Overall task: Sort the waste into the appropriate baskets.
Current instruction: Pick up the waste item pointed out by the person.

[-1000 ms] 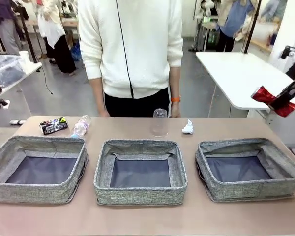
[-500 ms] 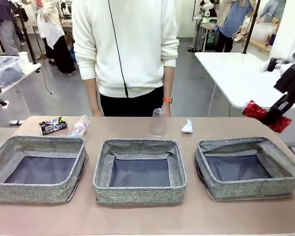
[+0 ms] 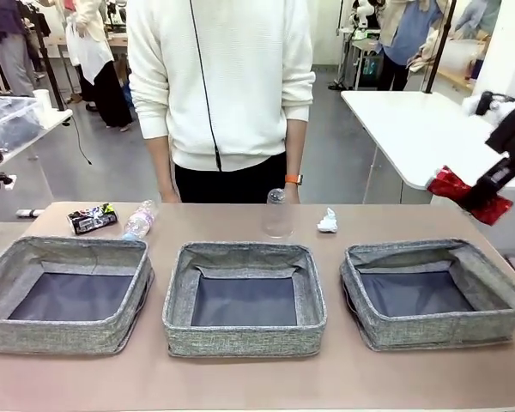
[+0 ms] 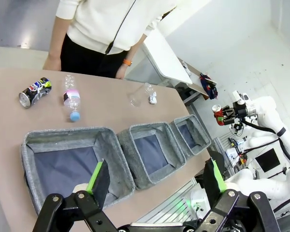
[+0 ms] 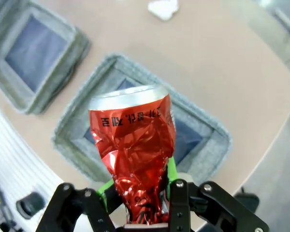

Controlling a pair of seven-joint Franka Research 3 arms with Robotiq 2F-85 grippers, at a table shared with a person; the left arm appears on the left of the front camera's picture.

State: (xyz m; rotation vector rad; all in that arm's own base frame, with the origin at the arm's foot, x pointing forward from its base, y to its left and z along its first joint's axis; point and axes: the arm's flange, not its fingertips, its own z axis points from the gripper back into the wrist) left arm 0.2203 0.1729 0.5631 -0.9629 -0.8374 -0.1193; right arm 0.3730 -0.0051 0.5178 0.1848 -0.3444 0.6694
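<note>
End effector on the left (image 4: 154, 176) stands spread wide and empty with the left basket (image 4: 63, 134) below it, while the end effector on the right (image 3: 489, 182) pinches the crushed red can (image 3: 451, 183), its upside-down print unreadable, held above the right basket (image 3: 429, 330).

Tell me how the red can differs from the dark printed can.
The red can is red with a silver rim; the dark printed can carries multicolour print. The red can is clamped in the robot's right hand, up in the air; the dark printed can lies on the table behind the left basket. Both are crushed drink cans, and neither is in a basket yet.
</note>
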